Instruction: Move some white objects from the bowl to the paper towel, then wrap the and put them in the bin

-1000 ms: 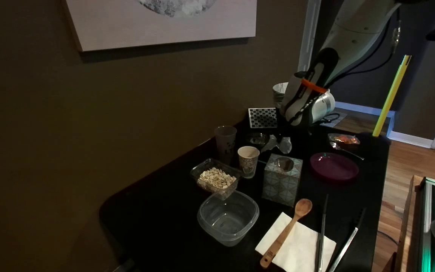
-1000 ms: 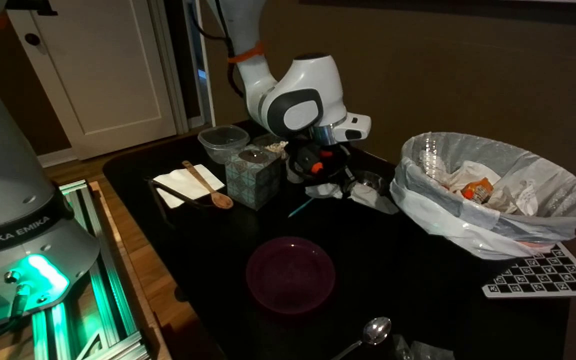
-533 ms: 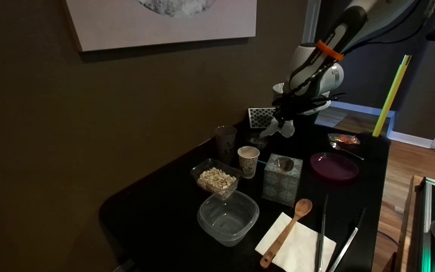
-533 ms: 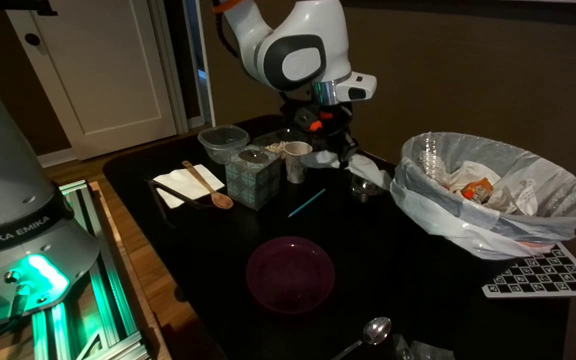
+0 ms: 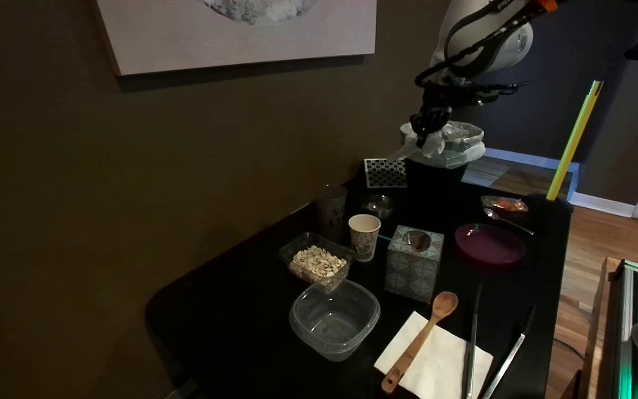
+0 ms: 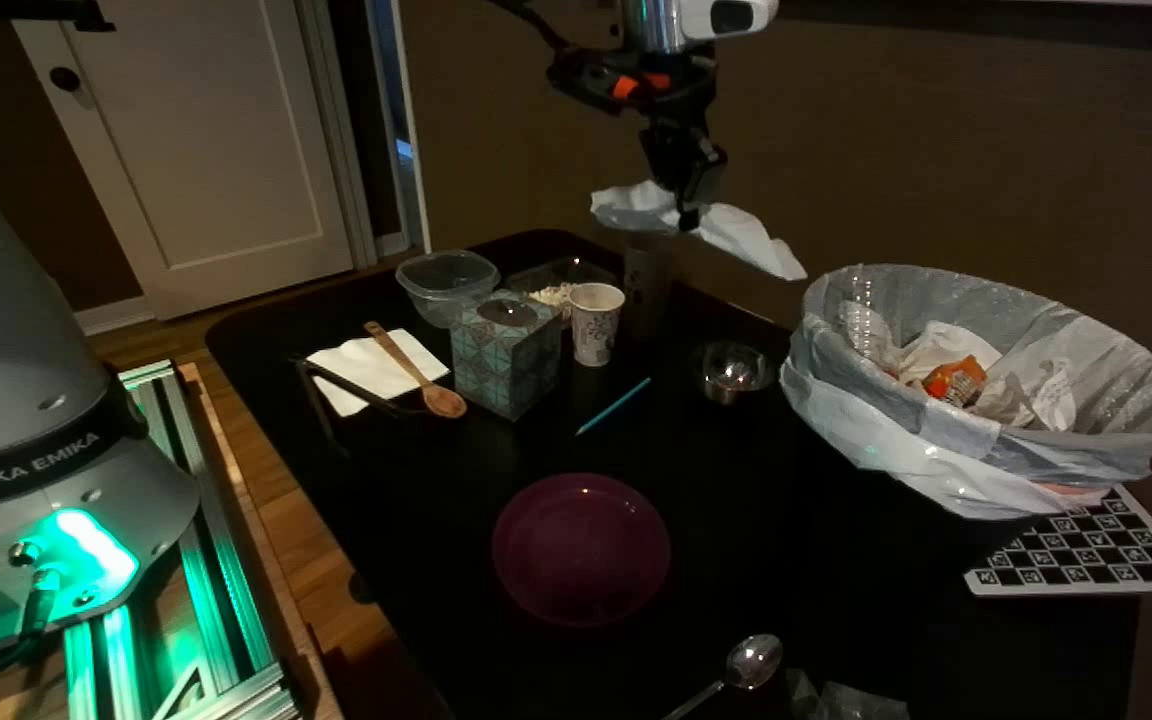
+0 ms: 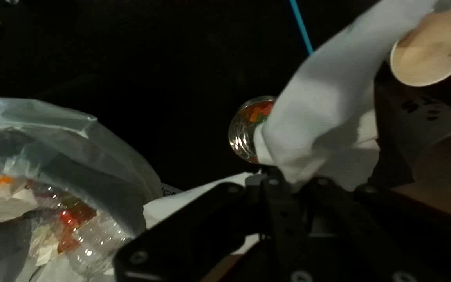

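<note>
– Above the table [image 6: 756, 540], what is held?
– A paper towel [image 6: 748, 242], pinched mid-length by the claw [image 6: 688, 216].
– Which way is the lined bin [image 6: 866, 425] seen in an exterior view?
– Lower, to the right; sideways carrying is probably required.

From here I see a thin white paper towel [image 6: 744, 238], a round pale-grey-lined bin [image 6: 946, 440], a triangle-patterned teal cardboard tissue box [image 6: 506, 358].

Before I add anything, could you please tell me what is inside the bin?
The bin holds crumpled paper, an orange wrapper and clear plastic; what lies beneath them is covered.
</note>
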Robot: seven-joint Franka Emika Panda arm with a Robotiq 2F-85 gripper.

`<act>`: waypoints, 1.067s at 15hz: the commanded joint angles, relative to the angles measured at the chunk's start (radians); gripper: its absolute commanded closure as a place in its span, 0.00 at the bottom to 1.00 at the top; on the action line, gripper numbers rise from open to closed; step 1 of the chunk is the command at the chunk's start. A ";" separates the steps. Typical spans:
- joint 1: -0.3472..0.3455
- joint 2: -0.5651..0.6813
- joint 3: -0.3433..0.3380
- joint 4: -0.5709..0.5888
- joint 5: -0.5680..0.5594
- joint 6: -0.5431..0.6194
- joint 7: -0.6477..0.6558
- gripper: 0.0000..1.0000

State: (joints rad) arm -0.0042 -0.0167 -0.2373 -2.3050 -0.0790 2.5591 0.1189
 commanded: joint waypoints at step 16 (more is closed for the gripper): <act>-0.286 0.262 -0.081 0.250 -0.397 0.333 0.275 0.98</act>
State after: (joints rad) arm -0.2860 0.1263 -0.2901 -2.1312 -0.4340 2.8025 0.2940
